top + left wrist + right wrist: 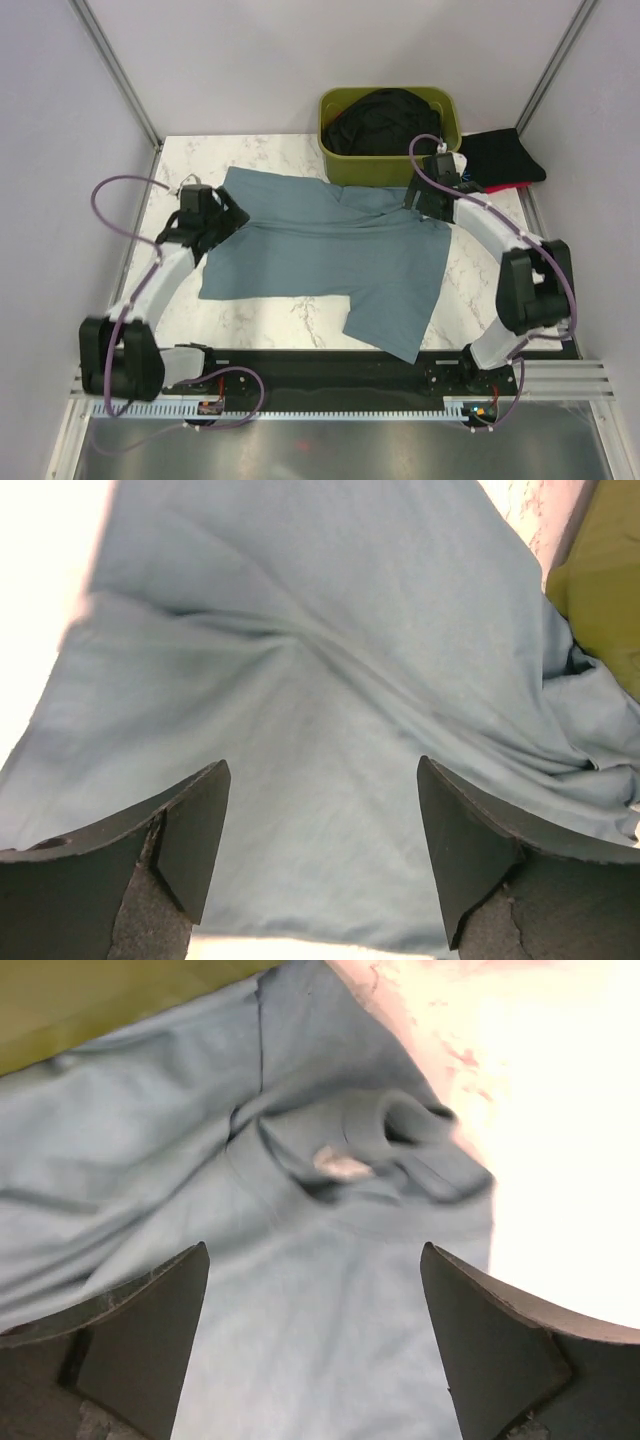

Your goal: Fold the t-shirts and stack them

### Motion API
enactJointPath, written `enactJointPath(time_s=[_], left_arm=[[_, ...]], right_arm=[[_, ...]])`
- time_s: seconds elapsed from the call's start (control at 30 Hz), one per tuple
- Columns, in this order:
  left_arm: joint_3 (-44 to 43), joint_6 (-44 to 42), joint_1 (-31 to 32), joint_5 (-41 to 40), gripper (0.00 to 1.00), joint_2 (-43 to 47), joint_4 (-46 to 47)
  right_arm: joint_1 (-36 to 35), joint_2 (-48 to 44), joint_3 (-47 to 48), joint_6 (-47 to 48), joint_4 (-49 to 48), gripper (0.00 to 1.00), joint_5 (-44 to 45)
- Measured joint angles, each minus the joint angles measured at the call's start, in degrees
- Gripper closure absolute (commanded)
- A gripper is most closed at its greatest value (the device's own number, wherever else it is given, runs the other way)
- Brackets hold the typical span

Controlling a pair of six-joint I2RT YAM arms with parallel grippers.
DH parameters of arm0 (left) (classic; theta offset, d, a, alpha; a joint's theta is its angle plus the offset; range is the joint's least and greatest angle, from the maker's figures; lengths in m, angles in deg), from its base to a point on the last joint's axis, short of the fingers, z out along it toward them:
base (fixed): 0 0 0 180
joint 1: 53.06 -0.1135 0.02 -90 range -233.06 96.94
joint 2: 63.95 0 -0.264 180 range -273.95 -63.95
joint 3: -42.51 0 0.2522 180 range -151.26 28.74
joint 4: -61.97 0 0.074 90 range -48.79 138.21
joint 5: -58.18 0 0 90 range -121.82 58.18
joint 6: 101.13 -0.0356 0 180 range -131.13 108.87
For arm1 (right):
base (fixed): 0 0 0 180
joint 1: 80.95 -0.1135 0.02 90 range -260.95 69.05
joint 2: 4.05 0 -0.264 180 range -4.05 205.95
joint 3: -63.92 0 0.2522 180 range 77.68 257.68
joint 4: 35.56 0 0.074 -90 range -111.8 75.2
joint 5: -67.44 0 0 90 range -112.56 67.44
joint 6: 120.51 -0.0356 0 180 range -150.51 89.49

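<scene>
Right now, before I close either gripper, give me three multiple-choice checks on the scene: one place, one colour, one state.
1. Where is the blue shirt?
A) spread on the table, on the near side of the bin
B) stuffed inside the bin
C) hanging from a gripper

2. What colour is the bin?
A) red
B) olive green
C) white

3. How do the left gripper and right gripper stand?
A) both shut on cloth
B) one open, one shut
C) both open over the shirt

Answers:
1 A: the top view shows it laid out on the marble.
2 B: its walls are green.
3 C: each wrist view shows its fingers wide apart with blue cloth beneath.
</scene>
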Motion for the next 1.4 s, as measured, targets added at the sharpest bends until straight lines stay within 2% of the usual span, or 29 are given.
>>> enactJointPath(time_s=[0.17, 0.4, 0.6, 0.77, 0.87, 0.93, 0.97, 1.0, 1.07, 1.1, 1.17, 1.23, 1.4], left_arm=[[12.0, 0.6, -0.1, -4.2, 0.2, 19.0, -4.6], [24.7, 4.8, -1.7, -9.8, 0.19, 32.2, -13.6], [26.0, 8.3, -5.9, -9.9, 0.18, 27.6, -13.5], [28.0, 8.6, -13.5, -6.1, 0.21, 21.8, -9.8], [28.2, 8.6, -14.9, -5.4, 0.25, 21.2, -8.2], [28.6, 8.6, -15.1, -5.2, 0.36, 21.2, -7.3], [29.0, 8.5, -15.1, -4.9, 0.45, 21.2, -6.6], [29.2, 8.5, -15.1, -4.6, 0.72, 21.2, -6.2], [30.0, 8.1, -15.2, -3.4, 0.87, 21.2, -5.0], [30.3, 7.8, -15.2, -2.5, 0.98, 21.0, -4.5], [30.6, 7.2, -15.2, -1.2, 0.98, 20.3, -3.7], [30.7, 7.1, -15.2, -0.2, 0.98, 19.7, -2.8], [31.6, 6.5, -15.2, 0.7, 0.98, 20.9, -1.0]], right_arm=[[-0.5, -14.3, -6.9, 0.6, 0.0, 0.03, -0.8], [-2.7, -23.5, -16.2, 0.7, 0.1, 0.03, -6.5], [-3.5, -26.3, -20.2, 0.9, 0.5, 0.03, -10.0], [-3.5, -28.2, -21.3, 1.2, 0.5, 0.02, -10.4], [-3.5, -28.7, -21.7, 1.2, 0.5, 0.03, -10.7], [-3.5, -28.7, -22.1, 1.2, 0.5, 0.03, -11.0], [-3.5, -28.9, -22.3, 1.2, 0.5, 0.03, -11.1], [-3.5, -29.3, -22.8, 1.1, 0.4, 0.03, -11.1], [-3.6, -30.6, -24.2, 0.9, 0.5, 0.02, -10.8], [-4.1, -31.6, -25.3, 0.3, 0.7, 0.02, -10.1], [-6.5, -33.5, -27.8, -1.8, 1.2, 0.02, -8.3], [-12.8, -34.1, -29.8, -4.7, 2.1, 0.02, -5.6], [-37.0, -32.2, -31.0, -16.6, 7.3, 0.02, 5.1]])
